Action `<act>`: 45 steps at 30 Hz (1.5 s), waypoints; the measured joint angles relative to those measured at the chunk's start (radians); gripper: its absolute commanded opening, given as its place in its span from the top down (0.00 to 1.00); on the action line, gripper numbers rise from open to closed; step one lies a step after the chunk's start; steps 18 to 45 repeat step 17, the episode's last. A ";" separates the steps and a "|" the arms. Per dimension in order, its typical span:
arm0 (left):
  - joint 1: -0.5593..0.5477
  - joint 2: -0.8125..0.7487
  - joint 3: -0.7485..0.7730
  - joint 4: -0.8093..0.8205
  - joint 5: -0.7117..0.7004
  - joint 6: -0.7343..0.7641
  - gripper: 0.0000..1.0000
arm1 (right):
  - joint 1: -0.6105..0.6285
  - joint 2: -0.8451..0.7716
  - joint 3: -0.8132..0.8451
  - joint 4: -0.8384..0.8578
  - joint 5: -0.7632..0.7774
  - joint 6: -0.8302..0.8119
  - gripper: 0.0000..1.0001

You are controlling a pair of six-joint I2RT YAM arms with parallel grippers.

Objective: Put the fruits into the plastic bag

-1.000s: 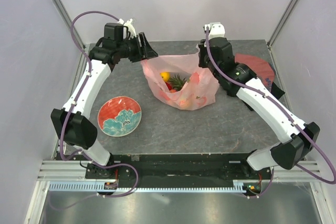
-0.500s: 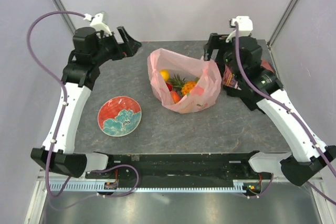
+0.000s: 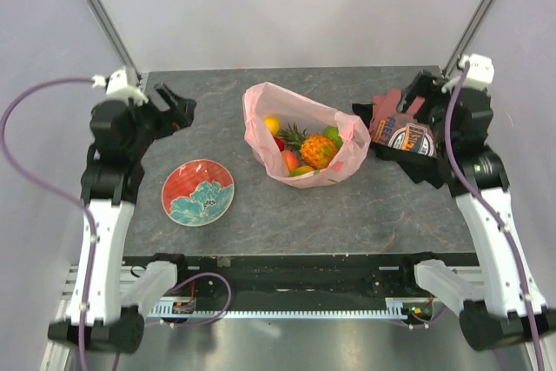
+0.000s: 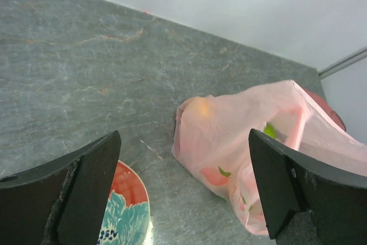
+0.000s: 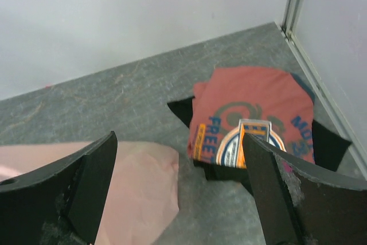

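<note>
Overhead view: a thin, translucent, crinkly pale-pink plastic bag (image 3: 257,123) lies with its mouth agape near the middle of the grey stone-patterned tabletop (image 3: 261,223). The small toy fruits rest inside it: an orange pineapple with green leaves (image 3: 314,150) at the centre, a round yellow fruit (image 3: 272,124) toward the far left, a green round fruit (image 3: 331,135) to the right, and a peach-coloured piece (image 3: 289,160) near the front.

The left end effector (image 3: 178,109) hangs above the tabletop, well to the left of the bag, its fingers spread wide and holding nothing. The right end effector (image 3: 408,102) is likewise spread and unloaded, poised over a folded dark-red printed T-shirt (image 3: 404,136) just right of the bag. A round red plate with a blue-green floral pattern (image 3: 198,192) sits on the near left, apart from the bag.

Left wrist view: the bag (image 4: 229,142) and the plate's rim (image 4: 123,210) appear between the parted fingers (image 4: 86,187).

Right wrist view: the T-shirt (image 5: 252,124) and a corner of the bag (image 5: 137,193) lie below.
</note>
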 measured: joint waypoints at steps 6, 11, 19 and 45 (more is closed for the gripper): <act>0.000 -0.348 -0.245 0.044 -0.074 -0.027 0.01 | 0.000 -0.280 -0.336 0.100 0.032 0.014 0.02; 0.000 -0.434 -0.340 0.031 -0.097 -0.027 0.01 | 0.000 -0.344 -0.449 0.130 0.066 -0.005 0.02; 0.000 -0.440 -0.350 0.016 -0.111 -0.026 0.01 | 0.000 -0.341 -0.466 0.163 0.067 -0.026 0.02; 0.000 -0.440 -0.350 0.016 -0.111 -0.026 0.01 | 0.000 -0.341 -0.466 0.163 0.067 -0.026 0.02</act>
